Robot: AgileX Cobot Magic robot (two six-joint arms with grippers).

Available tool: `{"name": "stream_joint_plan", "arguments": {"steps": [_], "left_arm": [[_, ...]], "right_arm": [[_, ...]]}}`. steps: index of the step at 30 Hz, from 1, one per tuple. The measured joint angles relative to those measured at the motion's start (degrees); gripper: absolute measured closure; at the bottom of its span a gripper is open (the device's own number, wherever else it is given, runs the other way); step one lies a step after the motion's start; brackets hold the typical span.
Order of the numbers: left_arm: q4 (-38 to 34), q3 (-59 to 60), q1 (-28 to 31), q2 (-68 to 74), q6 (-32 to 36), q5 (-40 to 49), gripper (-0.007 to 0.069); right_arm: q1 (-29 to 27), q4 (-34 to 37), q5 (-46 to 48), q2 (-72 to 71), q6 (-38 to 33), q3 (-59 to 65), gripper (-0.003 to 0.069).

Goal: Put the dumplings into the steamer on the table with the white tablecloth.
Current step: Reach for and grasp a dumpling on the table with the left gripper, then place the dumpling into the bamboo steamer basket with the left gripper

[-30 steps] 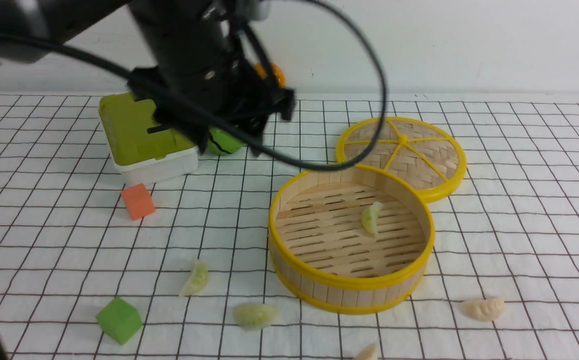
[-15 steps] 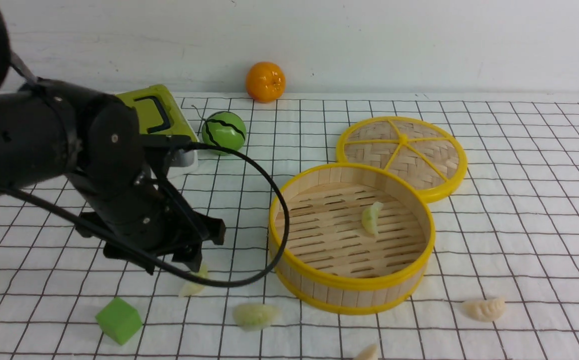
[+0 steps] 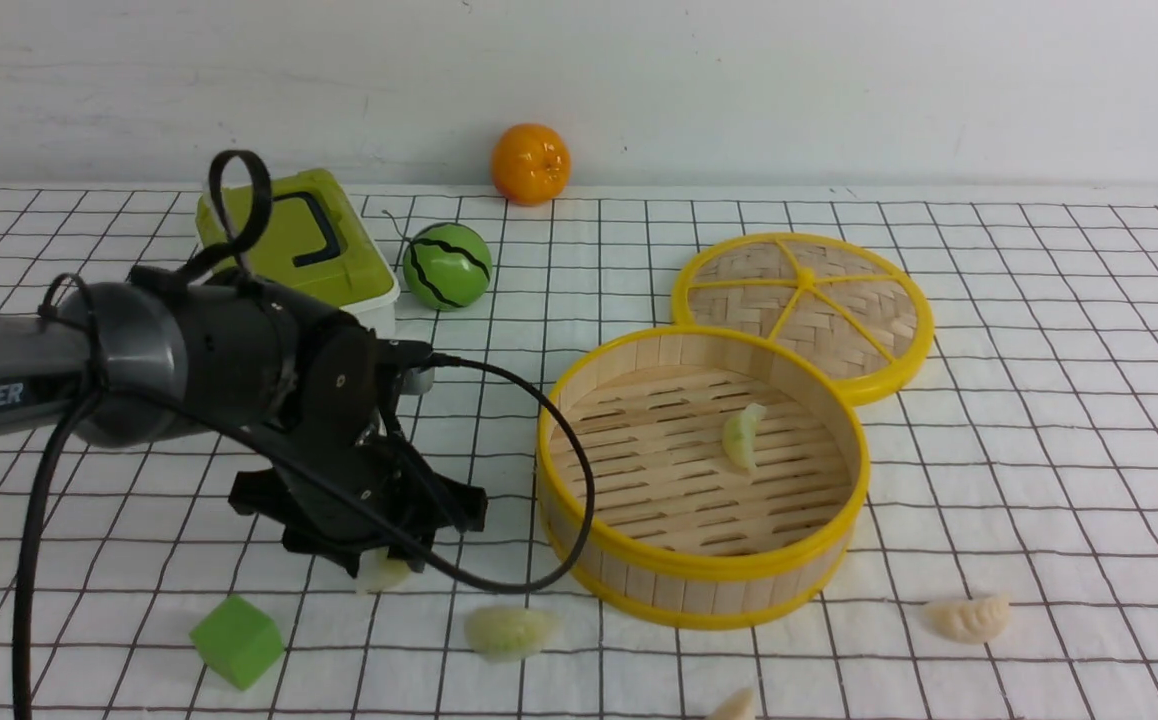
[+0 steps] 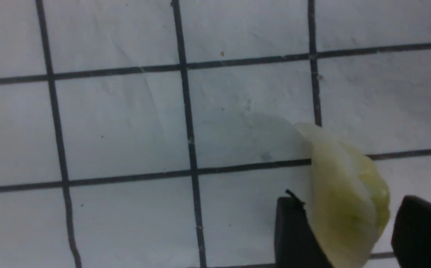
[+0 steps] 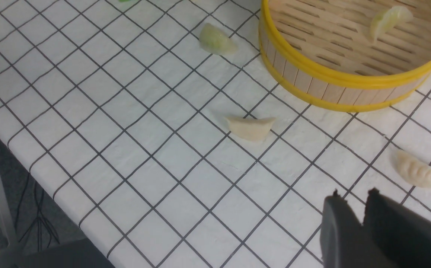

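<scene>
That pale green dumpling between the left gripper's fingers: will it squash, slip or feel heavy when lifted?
Probably light: the dumpling is tiny beside the steamer. Its glossy, translucent skin looks like smooth plastic, so it might slip between the left gripper's fingers. Its curved, tapering shape offers them little flat surface, so it could twist as they close.
</scene>
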Motion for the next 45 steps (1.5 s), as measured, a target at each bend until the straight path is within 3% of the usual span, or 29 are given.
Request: {"name": "stream_joint_plan", "arguments": {"steps": [1,2,3,5,11,14,22,33,40,42,45], "left_arm": [[0.00,0.00,-0.05,0.08,-0.23,0.00,0.0361],[0.00,0.00,-0.05,0.08,-0.22,0.00,0.0361],[0.05,0.00,-0.11,-0.11,-0.22,0.00,0.0434],[0.05,-0.35,-0.21,-0.98,-0.22,1.13,0.0466],[-0.24,-6.70,-3.23,-5.12,1.95,7.85,0.0458],[-0.72,-16.79,-9.31,-6.77,2.20,12.06,0.0458],[-3.09,-38.18,-17.74,4.06,-0.24,17.36,0.0458],[2.88,-50.50,-16.50,23.10,-11.32,17.32,0.0458],[3.31,-50.63,-16.29,25.89,-12.68,14.28,0.0458],[3.31,-50.63,-16.29,25.94,-12.68,14.01,0.0451],[3.37,-50.77,-16.29,25.94,-12.68,13.86,0.0381]], "right_arm": [[0.00,0.00,0.00,0.00,0.00,0.00,0.0555],[0.00,0.00,0.00,0.00,0.00,0.00,0.0555],[0.00,-0.05,0.00,0.00,0.00,0.00,0.0555],[0.00,-0.05,-0.05,0.00,0.00,0.00,0.0553],[0.00,-0.05,-0.30,0.00,0.00,0.00,0.0547],[0.00,-0.05,-0.65,0.00,0.00,0.00,0.0547],[0.00,-0.05,-1.52,0.00,0.00,0.00,0.0547],[0.00,-1.33,-0.36,0.00,0.00,0.00,0.0539],[0.00,-2.10,-0.36,0.00,0.00,0.00,0.0534],[0.00,-2.17,-0.36,0.00,0.00,0.00,0.0534],[0.00,-2.61,-0.36,0.00,0.00,0.00,0.0530]]}}
